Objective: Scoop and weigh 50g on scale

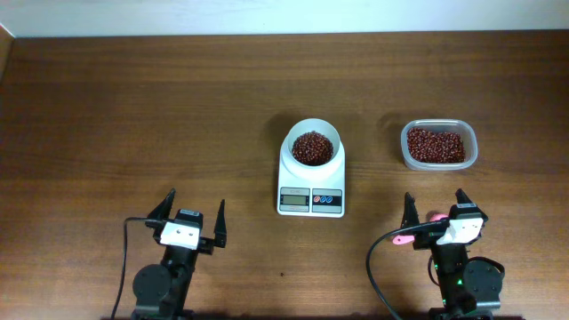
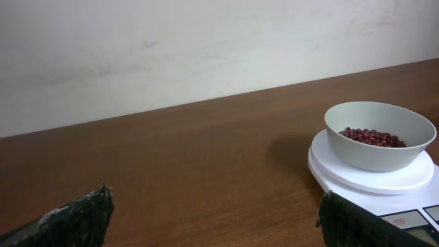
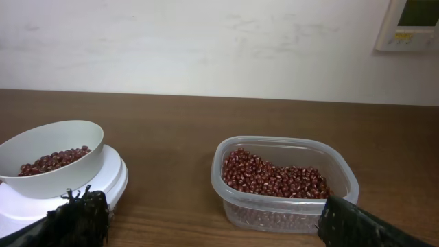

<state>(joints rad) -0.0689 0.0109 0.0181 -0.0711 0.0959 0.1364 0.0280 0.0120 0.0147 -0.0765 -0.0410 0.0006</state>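
Left tool (image 1: 196, 199) and right tool (image 1: 435, 194) are gaping apart, empty; beans (image 1: 436, 145) are lying still in the bowl and the tub, needing the spoon (image 1: 405, 237), seemingly by its handle.

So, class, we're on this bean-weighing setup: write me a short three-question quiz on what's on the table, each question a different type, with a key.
1. True or false: the bowl on the scale is empty.
2. Seen from the robot, the clear tub stands: A) left of the scale, B) right of the scale, C) on the scale.
3. Fill in: the pink spoon lies by the ___ arm's jaws.

Key: 1 false, it holds beans; 2 B; 3 right.
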